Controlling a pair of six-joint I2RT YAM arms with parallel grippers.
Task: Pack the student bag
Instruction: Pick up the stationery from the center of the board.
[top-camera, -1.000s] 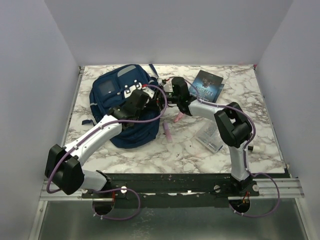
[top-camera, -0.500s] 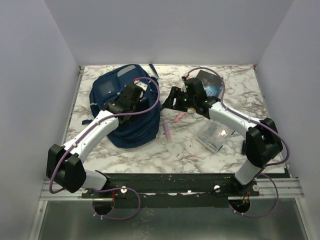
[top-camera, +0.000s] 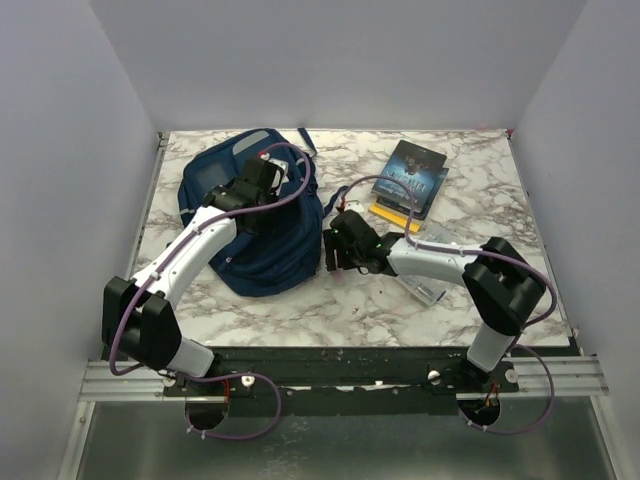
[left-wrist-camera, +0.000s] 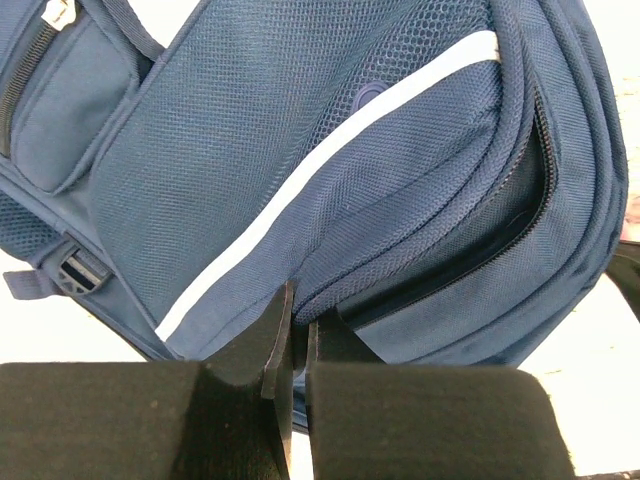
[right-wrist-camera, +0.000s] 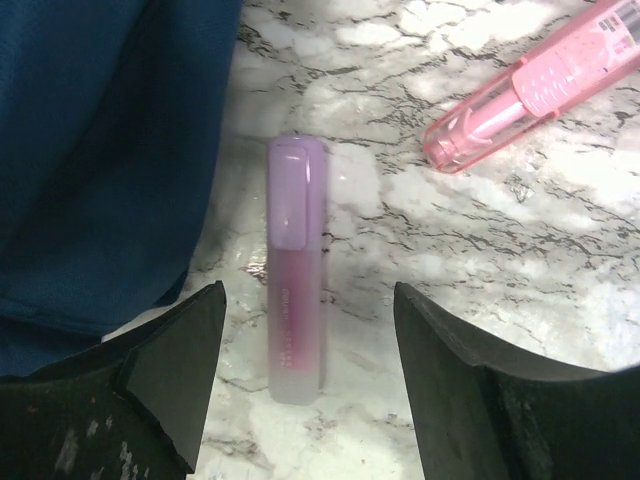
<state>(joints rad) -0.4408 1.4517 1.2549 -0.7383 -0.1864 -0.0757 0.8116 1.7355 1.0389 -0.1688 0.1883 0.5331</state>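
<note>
The navy student bag (top-camera: 270, 250) is laid at the counter's (top-camera: 350, 300) ten o'clock. The left tool (left-wrist-camera: 297, 322) is clenched on a fabric fold (beside the zip). The right tool (right-wrist-camera: 307, 300) is released, straddling a lilac highlighter (right-wrist-camera: 295, 250); a pink highlighter (right-wrist-camera: 530, 85) lies at its two o'clock.

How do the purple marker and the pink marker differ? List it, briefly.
Colour: the purple marker is lilac; the pink marker is clear pink.
Place: the purple marker lies between the right gripper's open fingers, beside the student bag; the pink marker lies angled, outside them.
Both lie flat on the marble table, unheld.
</note>
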